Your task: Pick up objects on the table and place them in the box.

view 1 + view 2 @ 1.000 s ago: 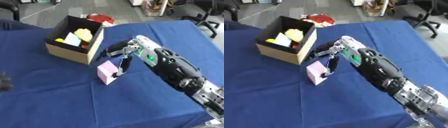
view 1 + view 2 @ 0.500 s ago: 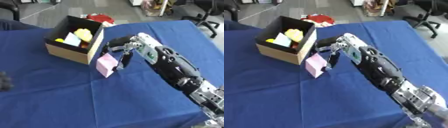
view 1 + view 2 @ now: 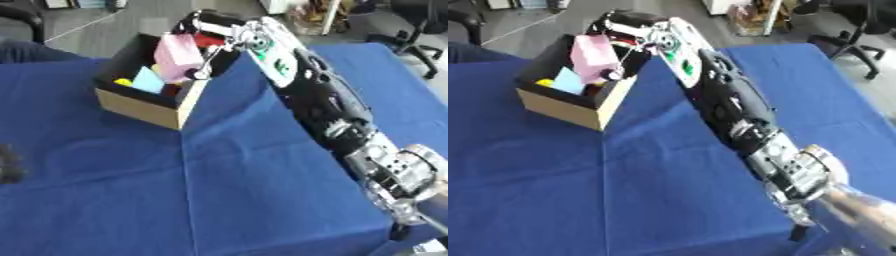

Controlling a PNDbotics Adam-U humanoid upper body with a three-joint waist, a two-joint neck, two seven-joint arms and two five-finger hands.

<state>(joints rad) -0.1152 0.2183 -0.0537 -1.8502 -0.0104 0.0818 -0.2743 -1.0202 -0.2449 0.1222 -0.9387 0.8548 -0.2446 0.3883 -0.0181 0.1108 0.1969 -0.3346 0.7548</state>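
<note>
My right hand (image 3: 229,31) is shut on a pink block (image 3: 178,53) and holds it tilted over the open top of the cardboard box (image 3: 145,106) at the upper left. The block's lower end sits at about rim height. Inside the box I see a light blue piece (image 3: 147,80), a yellow piece (image 3: 122,81) and something red. The right arm runs from the lower right across the blue table to the box. My left hand (image 3: 9,163) shows only as a dark shape at the left edge, held above the cloth.
The blue cloth (image 3: 219,190) covers the whole table, with a fold line running down from the box's near corner. Office chairs (image 3: 846,30) and grey floor lie beyond the far edge.
My right hand has lifted the pink block off the cloth beside the box and carried it up and left over the box's opening. The view has also shifted.
</note>
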